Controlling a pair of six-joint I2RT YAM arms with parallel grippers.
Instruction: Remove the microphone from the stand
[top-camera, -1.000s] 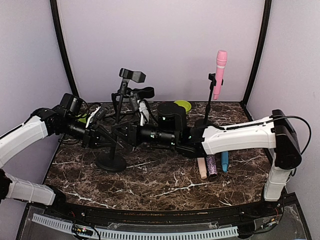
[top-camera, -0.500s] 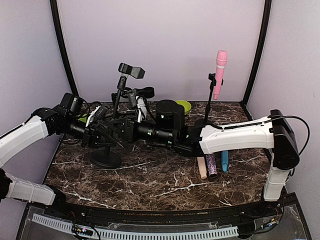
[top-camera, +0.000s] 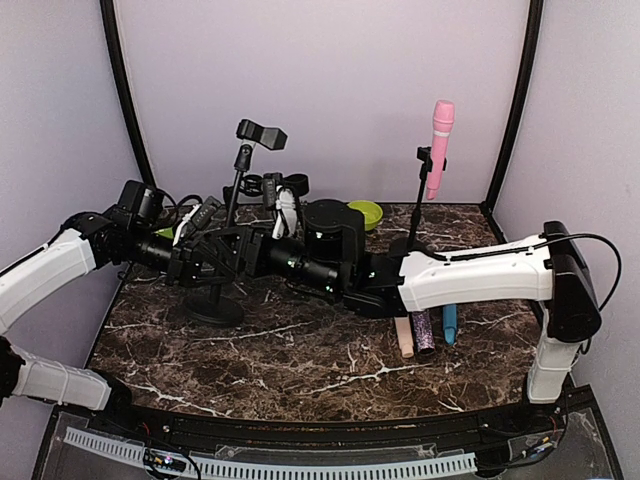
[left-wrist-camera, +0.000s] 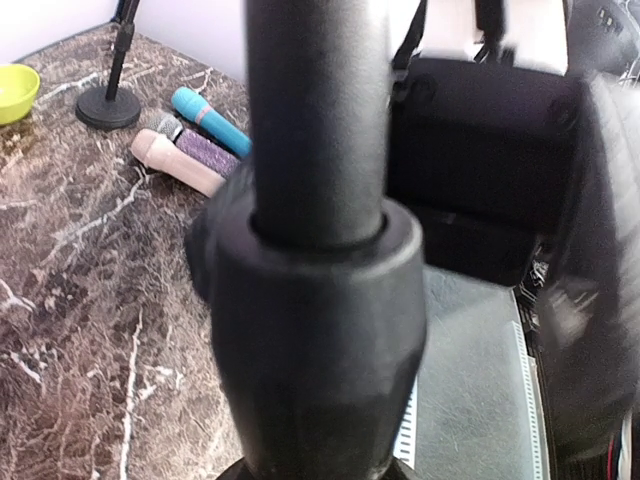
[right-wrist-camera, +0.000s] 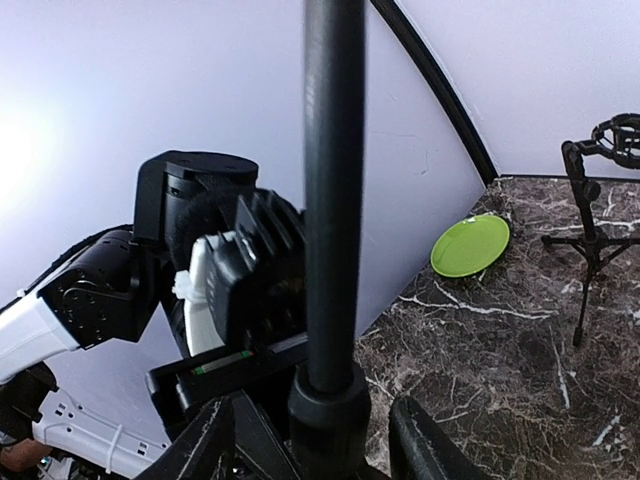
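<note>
A pink microphone sits upright in the clip of a thin black stand at the back right, away from both grippers. Both grippers are at a second black stand on the left, whose top clip is empty. My left gripper is closed on its lower pole, which fills the left wrist view and hides the fingers. My right gripper is open, its fingers on either side of the pole above the collar, with a gap on the right.
A beige, a purple glitter and a blue microphone lie on the marble table at the right. A green bowl sits at the back. A tripod stand with a shock mount and a green plate are at the back left.
The left stand's round base has slid back and to the left, and its pole leans more to the right. Both grippers moved up slightly.
</note>
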